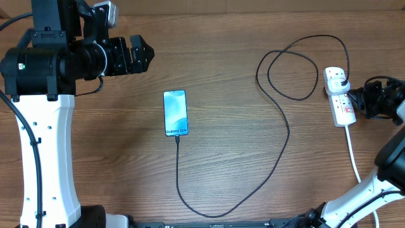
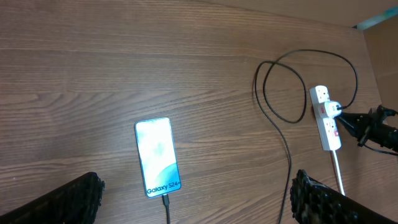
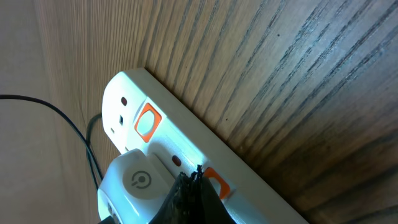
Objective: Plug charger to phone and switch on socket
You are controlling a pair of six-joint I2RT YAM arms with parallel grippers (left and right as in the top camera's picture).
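A: Near edge first. What lies there?
B: The charger cable bends along the near side of the table and runs up into the near end of the phone. The phone lies flat, left of centre, with its screen lit.

A: And to the right?
B: The socket lies at the right edge, with its white cord trailing toward the near side. The right gripper is pinched fully closed. Its tips rest on the strip at a red switch and hold nothing.

A: Farther back?
B: The cable makes a loop, then reaches the strip's far half. The left gripper hangs at far left, spread wide and empty, well apart from the phone.
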